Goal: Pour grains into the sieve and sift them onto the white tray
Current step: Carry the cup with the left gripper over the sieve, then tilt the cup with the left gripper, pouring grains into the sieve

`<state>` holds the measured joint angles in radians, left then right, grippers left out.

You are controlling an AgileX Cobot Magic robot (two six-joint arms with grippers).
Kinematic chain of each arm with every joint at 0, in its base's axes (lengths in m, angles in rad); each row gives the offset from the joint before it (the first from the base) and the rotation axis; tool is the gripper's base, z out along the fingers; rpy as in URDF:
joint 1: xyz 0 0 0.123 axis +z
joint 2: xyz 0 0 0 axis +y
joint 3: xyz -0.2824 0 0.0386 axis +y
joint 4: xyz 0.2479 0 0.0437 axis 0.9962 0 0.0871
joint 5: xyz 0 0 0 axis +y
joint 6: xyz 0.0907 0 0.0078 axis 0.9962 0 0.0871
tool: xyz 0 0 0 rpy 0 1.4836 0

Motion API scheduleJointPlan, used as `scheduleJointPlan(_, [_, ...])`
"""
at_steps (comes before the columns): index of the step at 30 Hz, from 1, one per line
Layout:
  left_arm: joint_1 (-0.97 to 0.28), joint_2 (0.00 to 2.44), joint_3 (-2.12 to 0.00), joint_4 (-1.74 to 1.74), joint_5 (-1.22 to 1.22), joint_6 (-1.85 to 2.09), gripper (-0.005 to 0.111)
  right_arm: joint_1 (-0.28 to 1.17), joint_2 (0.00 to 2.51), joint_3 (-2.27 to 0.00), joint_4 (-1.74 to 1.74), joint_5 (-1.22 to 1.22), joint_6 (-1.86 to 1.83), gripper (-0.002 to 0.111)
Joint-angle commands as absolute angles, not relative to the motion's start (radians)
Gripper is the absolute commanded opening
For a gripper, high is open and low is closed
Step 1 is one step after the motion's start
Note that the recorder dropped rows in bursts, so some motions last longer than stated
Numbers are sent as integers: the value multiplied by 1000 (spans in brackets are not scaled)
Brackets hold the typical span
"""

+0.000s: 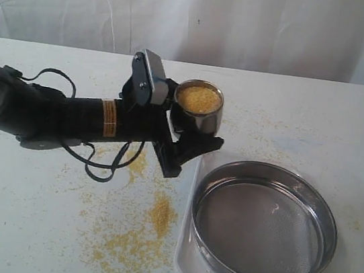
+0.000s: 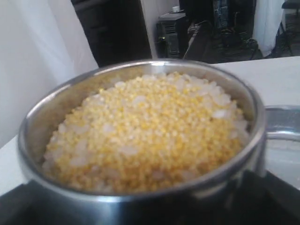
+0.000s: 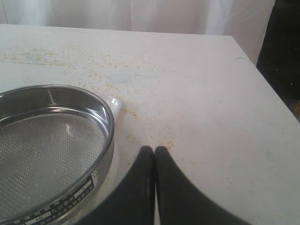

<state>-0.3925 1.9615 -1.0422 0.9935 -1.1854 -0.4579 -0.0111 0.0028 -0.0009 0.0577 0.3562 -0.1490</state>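
Pouring and sifting seemingly lay ahead: at upper centre the left gripper clasped a small round steel cup brimming with yellow-golden and whitish grains, the wide steel mesh-bottomed sieve sat empty on the flat white rectangular tray at lower right, and the right gripper was closed on nothing.

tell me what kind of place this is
Likely a robot test lab, not a kitchen: a white table backed by a white curtain, a black robot arm working over it, and dark equipment stacked in the room beyond.
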Motion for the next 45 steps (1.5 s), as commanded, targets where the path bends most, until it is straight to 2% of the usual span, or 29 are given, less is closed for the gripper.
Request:
scheduleJointPlan(1, [-468, 1945, -1079, 975, -1221, -471, 0, -10, 0, 0, 52, 350, -158, 0])
scheduleJointPlan(3, [-499, 1945, -1097, 954, -1221, -459, 0, -10, 0, 0, 52, 350, -158, 0])
scheduleJointPlan(8, [-580, 1945, -1151, 868, -869, -448, 0, -10, 0, 0, 52, 350, -158, 0])
scheduleJointPlan(11, [-616, 1945, -1183, 866, -745, -446, 0, -10, 0, 0, 52, 350, -158, 0])
scheduleJointPlan(16, [-630, 1945, -1200, 843, -717, -423, 0, -10, 0, 0, 52, 350, -158, 0])
scheduleJointPlan(21, [-630, 1945, -1200, 872, -573, -386, 0, -10, 0, 0, 52, 350, -158, 0])
scheduleJointPlan(30, [-640, 1945, -1200, 897, -526, -347, 0, -10, 0, 0, 52, 350, -158, 0])
scheduleJointPlan(38, [-761, 1945, -1200, 849, -346, 42, 0, -10, 0, 0, 52, 350, -158, 0])
scheduleJointPlan(45, [-770, 1945, -1210, 760, -317, 208, 0, -10, 0, 0, 52, 350, -158, 0])
